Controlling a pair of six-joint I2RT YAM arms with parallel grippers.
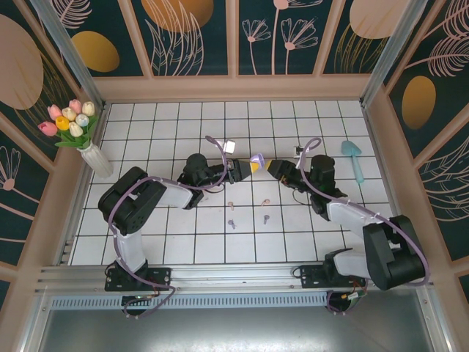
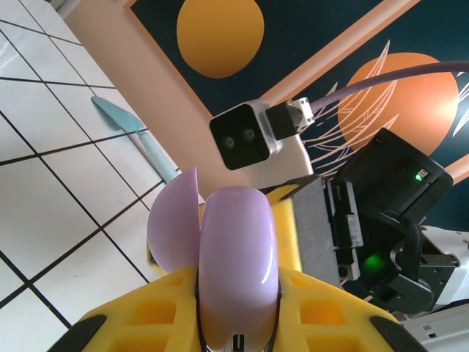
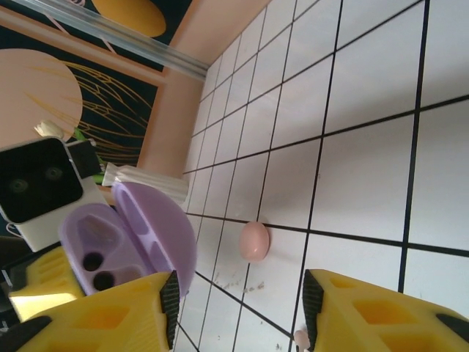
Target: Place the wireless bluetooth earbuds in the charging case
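Note:
My left gripper (image 1: 245,169) is shut on the purple charging case (image 1: 256,159), held above the tiles mid-table. The case (image 2: 238,242) sits between the yellow fingers (image 2: 330,308), its lid swung open. In the right wrist view the case (image 3: 117,242) shows two dark empty sockets. My right gripper (image 1: 272,167) faces it from the right, open, with nothing between its jaws (image 3: 240,304); one finger (image 3: 110,315) is next to the lid. Two pale pink earbuds (image 1: 230,206) (image 1: 265,201) and two purple earbuds (image 1: 232,223) (image 1: 265,218) lie on the tiles nearer the bases. One pink earbud (image 3: 254,240) lies beyond the right jaws.
A white vase of tulips (image 1: 95,158) stands at the left wall. A teal scoop (image 1: 354,158) lies at the back right, near the right wall. Patterned walls close in three sides. The arm bases sit along the near rail.

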